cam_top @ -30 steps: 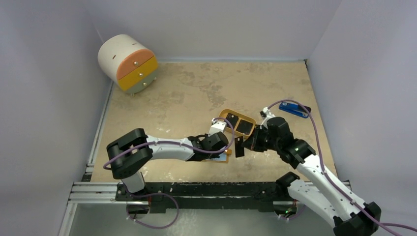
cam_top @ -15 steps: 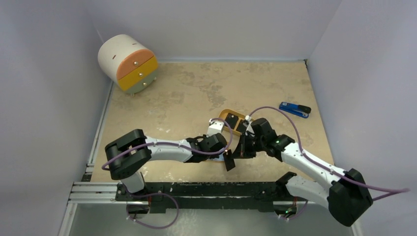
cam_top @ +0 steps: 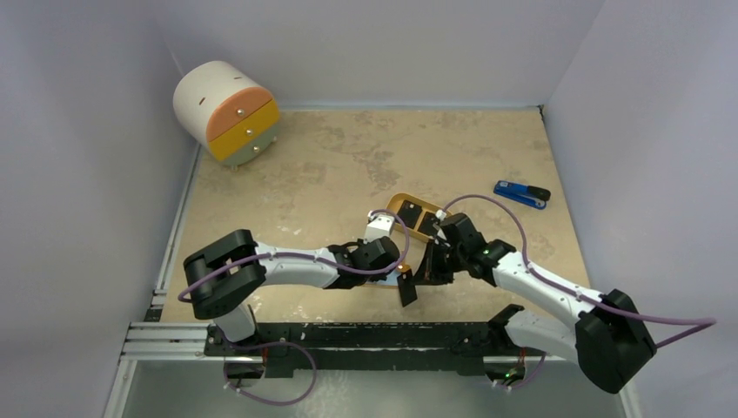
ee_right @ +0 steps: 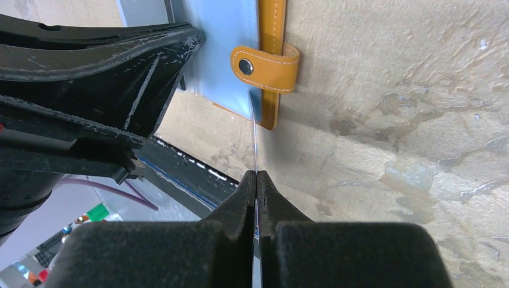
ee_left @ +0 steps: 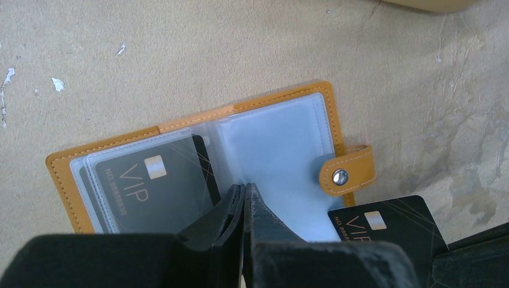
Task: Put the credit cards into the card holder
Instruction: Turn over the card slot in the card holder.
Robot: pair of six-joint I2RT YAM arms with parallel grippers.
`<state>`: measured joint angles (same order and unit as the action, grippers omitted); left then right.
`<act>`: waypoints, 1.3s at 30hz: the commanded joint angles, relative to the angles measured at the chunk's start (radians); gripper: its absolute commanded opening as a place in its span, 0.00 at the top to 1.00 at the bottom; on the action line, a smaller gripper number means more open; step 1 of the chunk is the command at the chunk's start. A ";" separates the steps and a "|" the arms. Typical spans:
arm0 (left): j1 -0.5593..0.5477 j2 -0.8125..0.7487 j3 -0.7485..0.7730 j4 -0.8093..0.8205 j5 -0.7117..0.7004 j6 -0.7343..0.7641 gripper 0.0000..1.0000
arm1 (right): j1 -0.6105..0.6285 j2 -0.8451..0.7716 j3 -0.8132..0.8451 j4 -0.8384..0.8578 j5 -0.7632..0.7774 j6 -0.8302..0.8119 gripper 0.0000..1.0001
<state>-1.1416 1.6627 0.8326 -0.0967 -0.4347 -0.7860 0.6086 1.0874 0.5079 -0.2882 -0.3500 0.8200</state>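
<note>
My left gripper (ee_left: 245, 198), fingers closed, pins the open card holder (ee_left: 288, 120) flat at the near side. My right gripper (ee_right: 257, 177) pinches a credit card (ee_left: 384, 225) edge-on just beside the snap tab (ee_right: 267, 66). Approaching tilted, it could catch the tab and shove the holder.

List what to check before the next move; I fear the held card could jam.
1. Flat black VIP card gripped by right gripper: ok, held edge-on.
2. Orange leather card holder lying open: ok.
3. Holder's right clear sleeve empty: ok.
4. Second black card seated in holder's left half: ok.
5. Left gripper steadying holder: cannot tell; shut over its middle.
6. Held card at sleeve mouth: not ok; outside, beside snap tab.
</note>
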 commanded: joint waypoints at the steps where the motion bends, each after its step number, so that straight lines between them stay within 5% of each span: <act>1: 0.001 -0.021 -0.025 -0.040 -0.021 -0.008 1.00 | 0.004 -0.034 -0.010 -0.009 0.032 0.028 1.00; 39: 0.001 -0.003 -0.030 -0.035 -0.021 -0.019 1.00 | 0.004 -0.031 -0.028 0.015 0.019 0.023 1.00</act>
<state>-1.1416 1.6619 0.8272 -0.0906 -0.4374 -0.7937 0.6086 1.0363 0.4858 -0.2932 -0.3298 0.8482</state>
